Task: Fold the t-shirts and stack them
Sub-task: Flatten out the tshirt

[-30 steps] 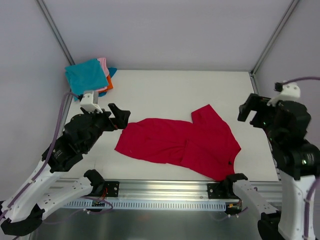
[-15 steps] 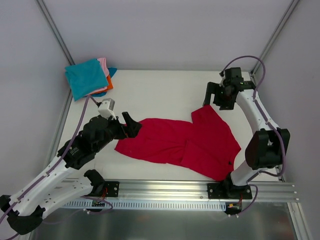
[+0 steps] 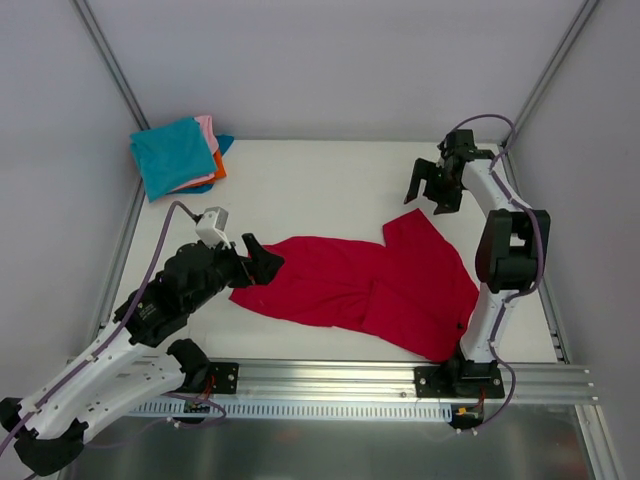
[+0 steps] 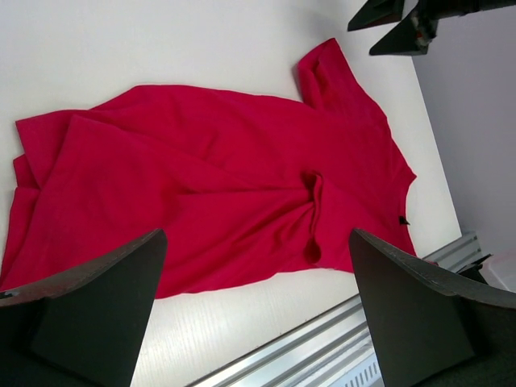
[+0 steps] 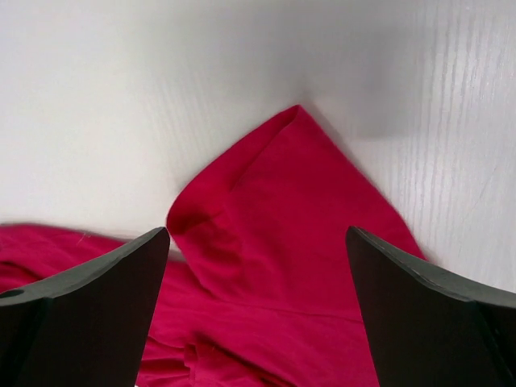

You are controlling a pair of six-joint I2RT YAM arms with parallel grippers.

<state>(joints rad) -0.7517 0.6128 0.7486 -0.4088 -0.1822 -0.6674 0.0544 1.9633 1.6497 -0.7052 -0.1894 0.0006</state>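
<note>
Item 1, table (image 3: 330, 175): white, matte; it carries everything listed below.

Item 2, red t-shirt (image 3: 365, 282): you have it lying loosely spread and rumpled across the near middle of the table, one sleeve (image 5: 274, 201) pointing to the far right, a bunched fold near its centre. Judge it light, limp and unbreakable; it should drape and drag rather than hold a shape, so a one-point lift would likely leave it hanging crooked. Take hold at edges and corners: the hem corner at the left end, the sleeve or shoulder seam at the right (both within reach, it seems).

Item 3, folded stack (image 3: 180, 155): teal on top, with pink, orange and blue edges showing beneath, at the far left corner, well apart from the red shirt.

Item 4, left gripper (image 3: 258, 262): jaws spread wide, nothing between them. It sits at the shirt's left edge, low over the cloth; in its wrist view the shirt fills the space between the fingers.

Item 5, right gripper (image 3: 432, 190): jaws likewise wide and empty. It hangs just beyond the sleeve tip at the far right, the sleeve lying between its fingers in its own view, not yet touched.
</note>
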